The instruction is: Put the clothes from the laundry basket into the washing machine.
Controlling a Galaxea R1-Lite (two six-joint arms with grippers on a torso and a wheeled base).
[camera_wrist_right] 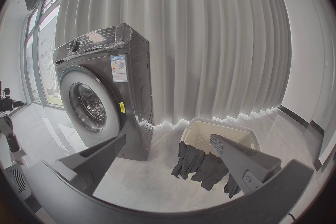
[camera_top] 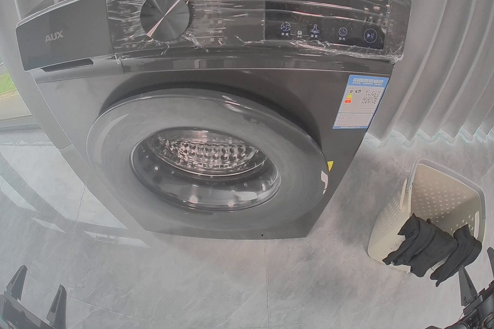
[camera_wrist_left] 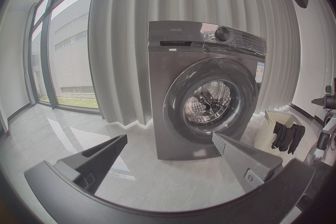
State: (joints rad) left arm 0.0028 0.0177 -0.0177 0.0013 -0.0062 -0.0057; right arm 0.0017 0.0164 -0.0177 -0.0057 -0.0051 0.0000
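Note:
A grey front-loading washing machine (camera_top: 206, 88) stands before me with its round door (camera_top: 206, 168) shut; it also shows as the washing machine (camera_wrist_left: 206, 88) and washing machine (camera_wrist_right: 105, 88) in the wrist views. To its right on the floor stands a cream laundry basket (camera_top: 442, 196), with black clothes (camera_top: 429, 245) draped over its front rim. The same basket (camera_wrist_right: 210, 132) and clothes (camera_wrist_right: 201, 165) lie just beyond my right gripper (camera_wrist_right: 168, 142), which is open and empty. My left gripper (camera_wrist_left: 169, 140) is open and empty, low at the left, well back from the machine.
White pleated curtains (camera_top: 453, 37) hang behind the machine and basket. Pale tiled floor (camera_top: 231, 284) spreads in front. Tall windows (camera_wrist_left: 66, 42) stand at the far left.

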